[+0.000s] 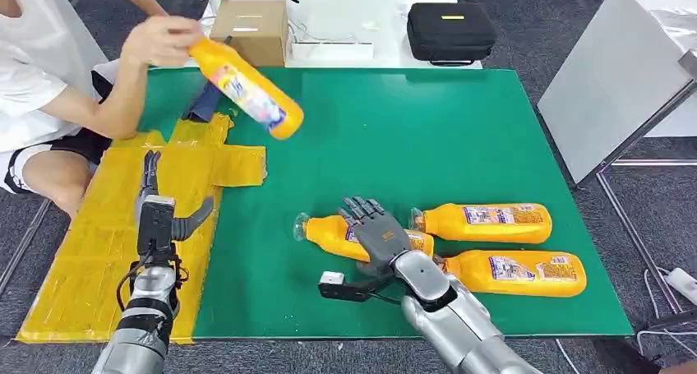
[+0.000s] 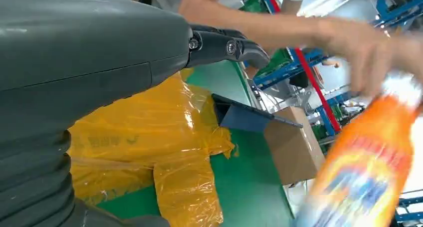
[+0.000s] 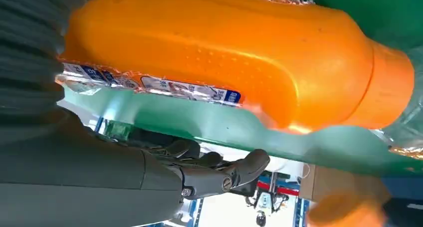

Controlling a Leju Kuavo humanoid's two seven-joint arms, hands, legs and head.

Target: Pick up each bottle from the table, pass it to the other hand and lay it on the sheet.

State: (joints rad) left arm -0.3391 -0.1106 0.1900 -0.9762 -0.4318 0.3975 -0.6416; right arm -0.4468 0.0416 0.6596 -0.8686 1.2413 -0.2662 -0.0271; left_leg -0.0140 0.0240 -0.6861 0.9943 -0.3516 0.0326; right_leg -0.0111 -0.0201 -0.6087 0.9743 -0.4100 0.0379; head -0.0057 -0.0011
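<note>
Three orange bottles lie on the green mat (image 1: pixel 411 127). My right hand (image 1: pixel 374 233) is spread flat over the nearest bottle (image 1: pixel 329 234), which looms close in the right wrist view (image 3: pixel 224 52), with my fingers (image 3: pixel 219 177) not closed round it. The other two bottles (image 1: pixel 485 223) (image 1: pixel 518 273) lie to its right. My left hand (image 1: pixel 160 218) hovers over the yellow sheet (image 1: pixel 99 251) with straight fingers (image 2: pixel 224 47), holding nothing. A person's hand (image 1: pixel 160 39) holds a fourth orange bottle (image 1: pixel 246 86) (image 2: pixel 366 172) in the air above the mat's far left.
The person sits at the far left beside the sheet. A cardboard box (image 1: pixel 251 29) and a black case (image 1: pixel 450 30) stand beyond the mat. A dark blue piece (image 1: pixel 201 103) lies at the sheet's far end. A white panel (image 1: pixel 616 86) leans at the right.
</note>
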